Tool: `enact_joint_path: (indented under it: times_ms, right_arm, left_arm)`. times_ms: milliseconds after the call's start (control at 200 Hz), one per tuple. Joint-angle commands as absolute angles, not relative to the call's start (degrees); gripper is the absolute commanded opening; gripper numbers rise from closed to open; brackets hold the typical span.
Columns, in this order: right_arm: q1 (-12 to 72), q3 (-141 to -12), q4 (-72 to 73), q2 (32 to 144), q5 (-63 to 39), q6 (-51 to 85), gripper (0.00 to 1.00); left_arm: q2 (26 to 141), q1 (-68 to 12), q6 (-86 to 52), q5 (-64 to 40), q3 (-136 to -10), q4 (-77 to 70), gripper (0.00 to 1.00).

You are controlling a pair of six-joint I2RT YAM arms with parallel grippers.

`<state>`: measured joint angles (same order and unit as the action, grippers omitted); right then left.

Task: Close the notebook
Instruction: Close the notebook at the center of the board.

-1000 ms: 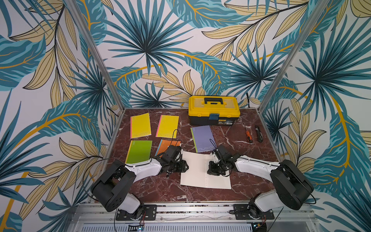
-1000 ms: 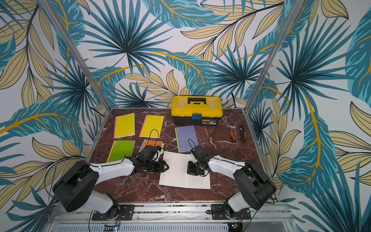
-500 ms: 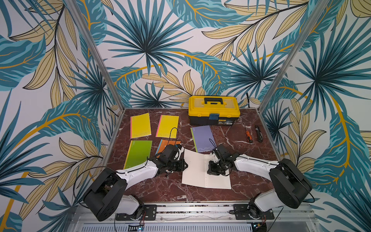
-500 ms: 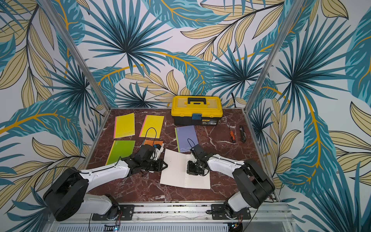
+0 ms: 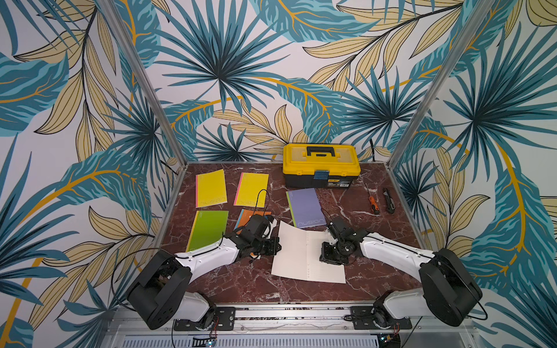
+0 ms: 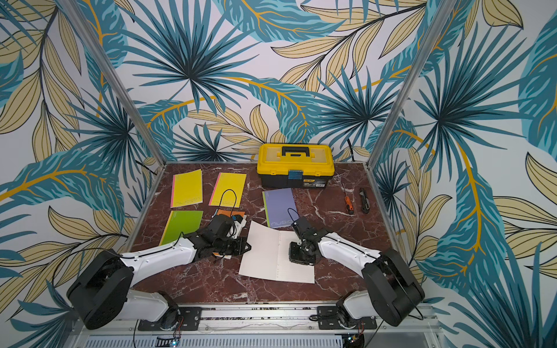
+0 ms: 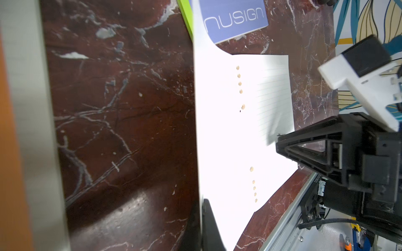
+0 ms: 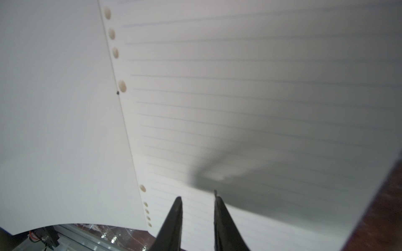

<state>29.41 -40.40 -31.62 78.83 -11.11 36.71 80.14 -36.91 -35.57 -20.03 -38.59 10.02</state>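
The notebook (image 5: 304, 256) (image 6: 272, 256) lies open and white near the table's front middle, a blank leaf on the left and a lined page on the right. My left gripper (image 5: 278, 241) (image 6: 248, 247) is shut on the outer edge of the blank left leaf; in the left wrist view the left gripper (image 7: 201, 217) pinches that leaf of the notebook (image 7: 226, 134) edge-on. My right gripper (image 5: 330, 259) (image 6: 298, 256) points down at the lined page. In the right wrist view the right gripper (image 8: 196, 195) stands slightly open over the notebook (image 8: 250, 91), nothing between its fingers.
A purple notebook (image 5: 306, 208) lies just behind the open one. A yellow toolbox (image 5: 321, 165) stands at the back. Two yellow notebooks (image 5: 211, 192) (image 5: 251, 189), a green one (image 5: 208, 230) and an orange one (image 5: 250, 215) lie left. A screwdriver (image 5: 371, 203) and knife (image 5: 388, 205) lie right.
My left gripper has reached the notebook's left edge and shut on the blank leaf. My right gripper, shut before on the lined page, has parted its fingers a little.
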Motion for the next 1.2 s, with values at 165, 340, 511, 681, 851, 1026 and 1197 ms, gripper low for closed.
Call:
enact_joint_path:
  times_ms: [165,340,511,681,851,1026,1197]
  right_arm:
    - [20.77,-40.1,-40.82,75.54,-5.04,32.73,0.36]
    - [19.41,-40.22,-37.87,79.47,-8.3,31.82,0.35]
    - [19.51,-40.26,-33.79,83.61,-12.31,31.49,0.3]
    - [20.01,-39.58,-30.56,84.66,-15.57,31.9,0.28]
    - [22.06,-38.2,-26.36,85.8,-18.42,34.23,0.28]
    - [25.47,-37.44,-21.53,87.64,-20.52,37.66,0.28]
    - [27.75,-37.27,-17.35,88.95,-21.91,40.46,0.27]
  left_arm:
    - [77.59,-36.15,-35.26,-16.29,-41.16,14.85,0.0]
    - [74.97,-34.55,-34.15,-15.71,-40.89,18.55,0.0]
    - [72.2,-33.93,-33.2,-15.95,-41.59,21.46,0.01]
    - [71.54,-33.93,-32.2,-17.96,-43.58,22.1,0.07]
    - [72.52,-34.0,-31.33,-24.44,-45.34,17.78,0.19]
    - [74.79,-34.54,-30.59,-29.06,-48.34,13.63,0.31]
    - [78.02,-35.63,-31.57,-32.53,-50.07,8.73,0.36]
